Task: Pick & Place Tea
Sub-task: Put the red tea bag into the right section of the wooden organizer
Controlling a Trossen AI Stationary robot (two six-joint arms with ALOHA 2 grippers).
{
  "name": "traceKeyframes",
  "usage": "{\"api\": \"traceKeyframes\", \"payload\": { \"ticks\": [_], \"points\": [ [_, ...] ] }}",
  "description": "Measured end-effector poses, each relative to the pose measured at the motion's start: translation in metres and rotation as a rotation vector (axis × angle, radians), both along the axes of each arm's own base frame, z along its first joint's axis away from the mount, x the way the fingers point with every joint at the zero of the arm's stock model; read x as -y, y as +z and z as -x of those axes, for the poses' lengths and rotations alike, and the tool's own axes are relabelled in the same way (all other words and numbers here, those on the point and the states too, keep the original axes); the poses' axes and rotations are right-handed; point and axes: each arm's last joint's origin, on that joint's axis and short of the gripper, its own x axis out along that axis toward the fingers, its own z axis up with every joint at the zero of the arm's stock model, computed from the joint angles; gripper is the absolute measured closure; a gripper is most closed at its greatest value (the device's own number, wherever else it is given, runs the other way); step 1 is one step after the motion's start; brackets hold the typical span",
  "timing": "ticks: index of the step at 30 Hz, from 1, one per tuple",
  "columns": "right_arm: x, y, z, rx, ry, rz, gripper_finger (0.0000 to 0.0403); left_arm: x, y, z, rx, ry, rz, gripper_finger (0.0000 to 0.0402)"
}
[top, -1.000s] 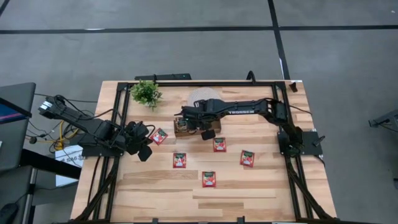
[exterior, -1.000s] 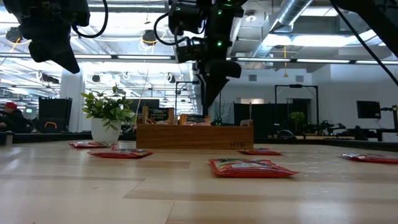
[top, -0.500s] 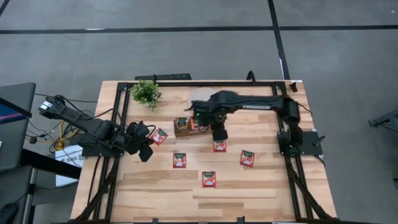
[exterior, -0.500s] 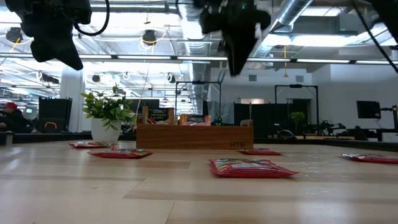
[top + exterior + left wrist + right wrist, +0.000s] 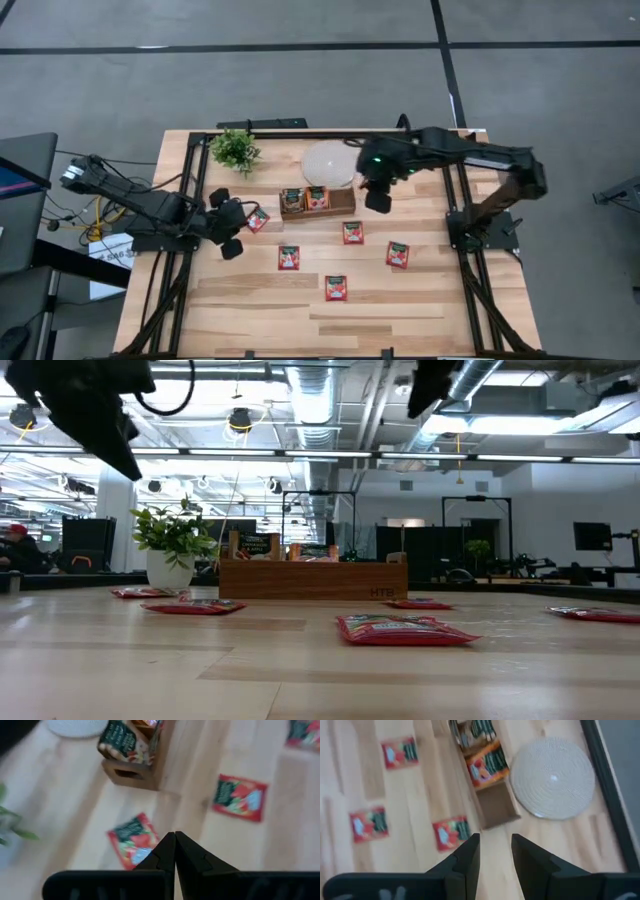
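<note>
fingers of the right gripper point(image 5: 494, 851) stand parted and empty, up by the tray point(image 5: 340, 205); next grab is the left gripper's, for the sachet point(image 5: 352, 232) just left of the tray. left gripper point(image 5: 175, 851) pinched shut.

The right arm reaches in from the table's point(image 5: 420, 300) right edge, its right gripper point(image 5: 377, 199) raised above the table's far half, fingers parted and empty. The left gripper point(image 5: 232, 245) hovers near the left edge, fingers pressed together.
</note>
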Motion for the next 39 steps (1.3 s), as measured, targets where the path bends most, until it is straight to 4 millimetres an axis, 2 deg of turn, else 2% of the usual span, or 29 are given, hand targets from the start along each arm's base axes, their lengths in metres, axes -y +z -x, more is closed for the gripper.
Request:
{"api": "traceKeyframes", "payload": {
  "ticks": [5,10,14,20,24,30,39],
  "points": [
    [-0.015,-0.009,0.023,0.133,-0.072,-0.062,0.0296,-0.018,-0.009,-0.013,-0.132,-0.087,-0.158,0.0401],
    [-0.031,-0.025,0.037,0.165,-0.106,-0.122,0.0296,-0.041,-0.022,-0.028,-0.271,-0.224,-0.176,0.0401],
    [-0.041,-0.037,0.038,0.132,-0.093,-0.139,0.0296,-0.061,-0.034,-0.037,-0.356,-0.253,-0.157,0.0401],
    [-0.053,-0.043,0.027,0.161,-0.059,-0.101,0.0296,-0.082,-0.052,-0.056,-0.407,-0.348,-0.214,0.0401],
    [-0.056,-0.042,0.025,0.184,-0.040,-0.083,0.0296,-0.087,-0.062,-0.071,-0.448,-0.366,-0.214,0.0401],
    [-0.052,-0.040,0.024,0.200,-0.056,-0.080,0.0296,-0.089,-0.065,-0.086,-0.504,-0.415,-0.215,0.0401],
    [-0.051,-0.040,0.022,0.216,-0.058,-0.081,0.0296,-0.087,-0.065,-0.083,-0.519,-0.434,-0.141,0.0401]
  ]
}}
